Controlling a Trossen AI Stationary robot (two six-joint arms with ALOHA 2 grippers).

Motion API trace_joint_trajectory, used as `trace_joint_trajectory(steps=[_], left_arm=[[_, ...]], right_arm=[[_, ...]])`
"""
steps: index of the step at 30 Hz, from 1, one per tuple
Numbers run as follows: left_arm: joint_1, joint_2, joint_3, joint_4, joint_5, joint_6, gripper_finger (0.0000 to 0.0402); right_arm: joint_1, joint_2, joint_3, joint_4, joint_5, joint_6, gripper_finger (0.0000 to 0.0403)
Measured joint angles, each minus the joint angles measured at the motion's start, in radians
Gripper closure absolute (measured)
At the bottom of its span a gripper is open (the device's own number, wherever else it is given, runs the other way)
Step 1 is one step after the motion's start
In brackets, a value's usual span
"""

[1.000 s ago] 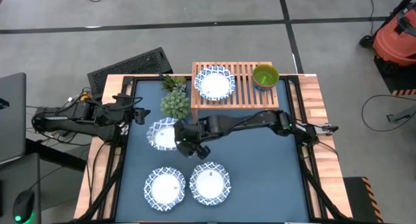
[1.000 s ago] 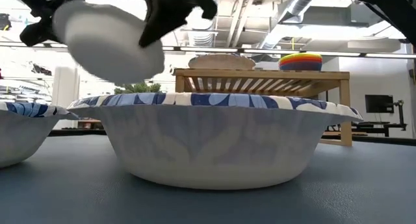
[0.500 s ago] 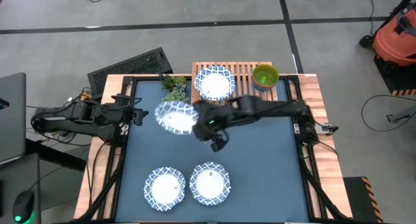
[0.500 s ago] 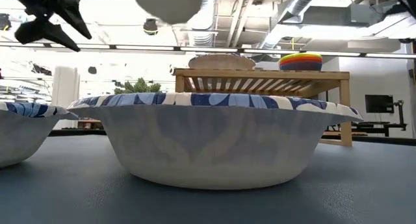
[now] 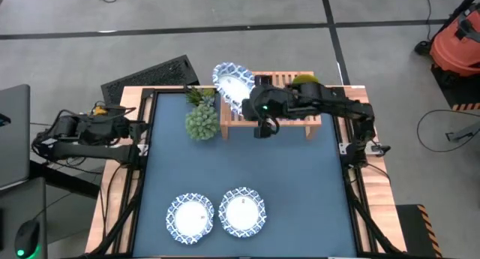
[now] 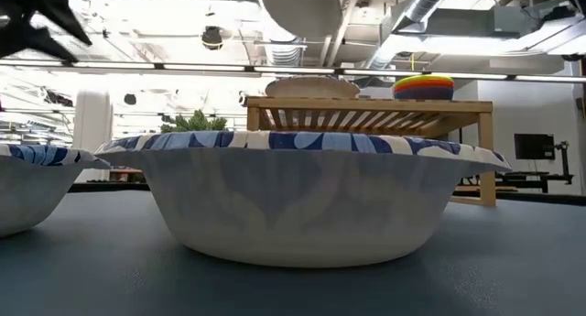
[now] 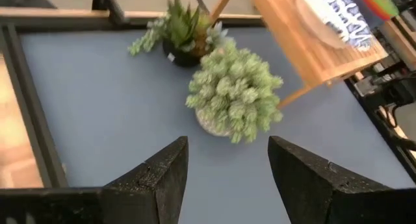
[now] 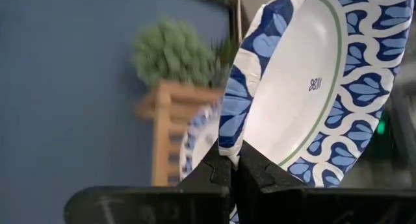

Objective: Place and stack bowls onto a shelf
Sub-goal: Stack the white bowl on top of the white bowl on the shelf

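My right gripper [image 5: 244,97] is shut on a blue-and-white patterned bowl [image 5: 231,80], holding it in the air over the left end of the light-wood shelf [image 5: 289,115]. The bowl [image 6: 302,9] also shows from below in the low view. Another patterned bowl [image 8: 200,145] rests on the shelf's slatted top beneath it. A green bowl [image 5: 306,80] sits at the shelf's right end. Two more patterned bowls [image 5: 190,216] [image 5: 241,212] stand on the blue table near its front edge. My left gripper [image 7: 227,178] is open at the table's left edge, touching nothing. My right gripper pinches the patterned bowl's rim [image 8: 229,145] between its two fingers, one on the inner face and one on the outer. The bowl is lifted clear and tipped steeply, its white inside [image 8: 292,87] facing sideways, above the bowl on the shelf.
Two green plants [image 5: 201,121] [image 5: 199,96] stand on the table just left of the shelf. A wooden border [image 5: 114,184] frames the blue table. Open table surface [image 5: 285,176] lies between the shelf and the two front bowls.
My right gripper has lifted the patterned bowl off the table beside the plant. It has carried the bowl up and toward the far edge until it is over the shelf, rolling so that the bowl has tipped steeply. My left gripper has drawn back toward the table's left edge.
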Motion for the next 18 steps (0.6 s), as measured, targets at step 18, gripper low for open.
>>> trace_joint_trajectory(steps=[18], left_arm=[[0.000,-0.249,-0.396,0.262,0.085,-0.098,0.0205]], right_arm=[[-0.080,0.170,-0.016,-0.228,0.052,0.018,0.0383]])
